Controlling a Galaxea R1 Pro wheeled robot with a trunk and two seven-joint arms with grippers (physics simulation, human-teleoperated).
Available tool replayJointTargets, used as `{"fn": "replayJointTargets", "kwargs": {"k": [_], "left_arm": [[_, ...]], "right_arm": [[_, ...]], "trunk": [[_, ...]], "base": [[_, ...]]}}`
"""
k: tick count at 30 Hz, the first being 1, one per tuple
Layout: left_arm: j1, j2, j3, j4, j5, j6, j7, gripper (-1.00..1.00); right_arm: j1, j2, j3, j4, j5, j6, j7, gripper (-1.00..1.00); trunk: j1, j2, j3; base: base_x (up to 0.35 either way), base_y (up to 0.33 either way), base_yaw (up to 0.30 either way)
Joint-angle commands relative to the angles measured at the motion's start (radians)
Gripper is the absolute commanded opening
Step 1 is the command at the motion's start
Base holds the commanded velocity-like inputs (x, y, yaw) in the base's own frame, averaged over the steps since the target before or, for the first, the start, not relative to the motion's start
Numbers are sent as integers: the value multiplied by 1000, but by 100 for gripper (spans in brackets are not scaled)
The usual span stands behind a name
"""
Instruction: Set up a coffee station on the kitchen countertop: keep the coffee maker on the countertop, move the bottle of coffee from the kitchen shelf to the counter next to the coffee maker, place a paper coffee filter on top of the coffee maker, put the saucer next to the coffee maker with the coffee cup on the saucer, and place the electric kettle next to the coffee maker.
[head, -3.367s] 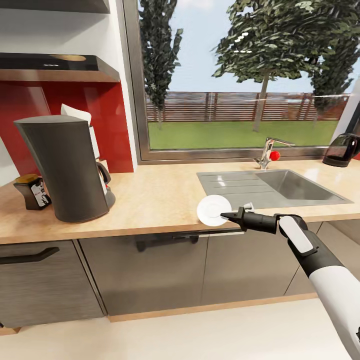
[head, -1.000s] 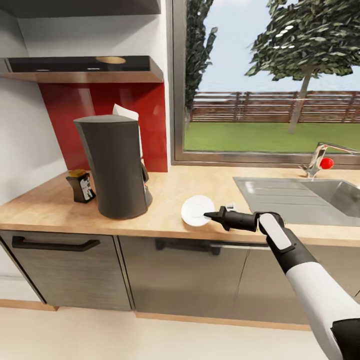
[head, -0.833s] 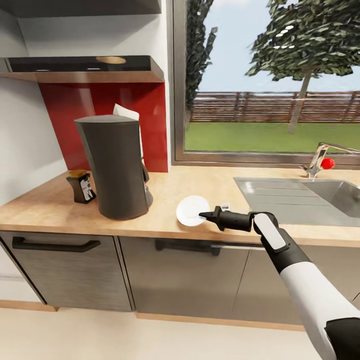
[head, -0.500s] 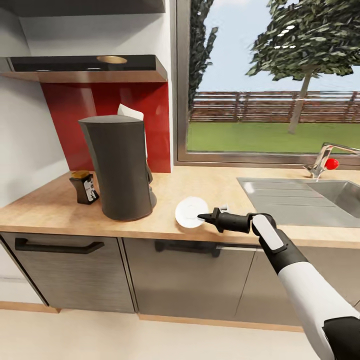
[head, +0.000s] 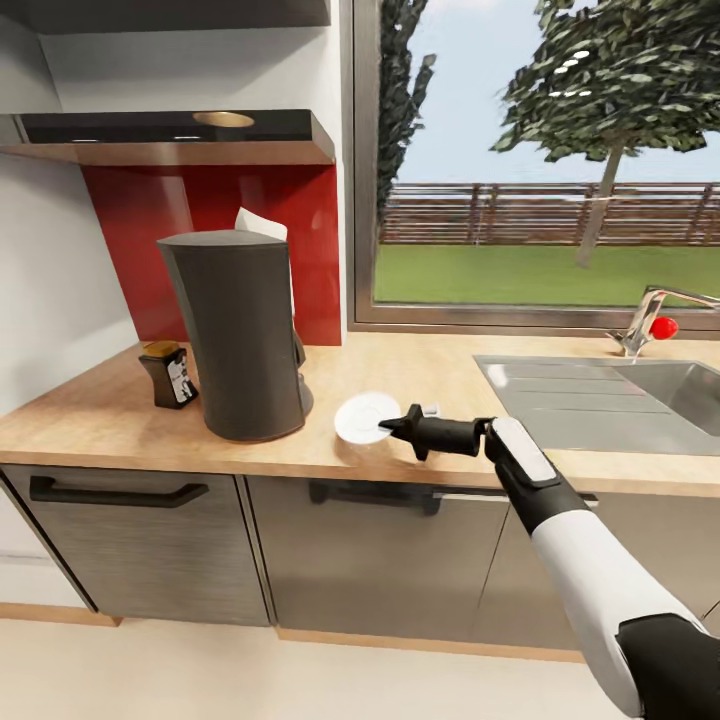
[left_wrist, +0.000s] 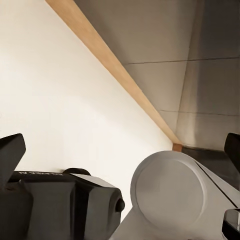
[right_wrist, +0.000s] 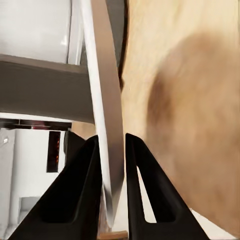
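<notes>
Sliding toward frame centre-left, the saucer has closed on the coffee maker since a moment ago; the right gripper pinches its rim, so setting it down looks near.

No text can be read with any certainty. The small dark coffee bottle, standing on the bench just left of the coffee maker, carries a pale label with dark marks, too small to make out. In the left wrist view, a dark robot part bears faint raised lettering along its edge, too blurred to read.
</notes>
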Motion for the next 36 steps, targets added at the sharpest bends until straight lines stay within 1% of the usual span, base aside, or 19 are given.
{"fn": "replayJointTargets", "kwargs": {"k": [1,2,3,5,11,17,19,22,24,29,36], "left_arm": [[0,0,-4,0,5,11,-4,100],[0,0,-4,0,5,11,-4,100],[-1,0,-4,0,5,11,-4,100],[0,0,-4,0,5,11,-4,100],[0,0,-4,0,5,11,-4,100],[0,0,-4,0,5,11,-4,100],[0,0,-4,0,5,11,-4,100],[0,0,-3,0,5,11,-4,100],[0,0,-4,0,5,11,-4,100],[0,0,-4,0,5,11,-4,100],[0,0,-4,0,5,11,-4,100]], "right_arm": [[-2,-1,2,-2,-59,0,-53,-100],[-2,-1,2,-3,-90,0,-86,-100],[-3,0,2,-2,-131,-6,-132,-100],[-3,0,3,-1,-139,-8,-142,-100],[-3,1,4,1,-145,-11,-149,-100],[-3,15,7,-1,-141,-14,-156,-100],[-3,21,8,-3,-141,-14,-179,-100],[-3,43,8,-8,-144,-15,-266,-100],[-3,52,7,-9,-145,-15,-293,-100],[-4,58,8,-10,-145,-15,-310,-100],[-4,59,8,-10,-145,-15,-313,-100]], "trunk": [[0,-1,-1],[0,-1,-1],[0,-1,-1],[0,-1,-1],[0,-1,-1],[0,-1,-1],[0,-1,-1],[0,-1,-1],[0,-1,-1],[0,-1,-1],[0,-1,-1]], "base": [[0,0,0],[0,0,0],[0,0,0],[4,4,0],[68,62,0],[6,5,0],[0,0,0],[0,0,0],[0,0,0],[0,0,0],[0,0,0]]}}
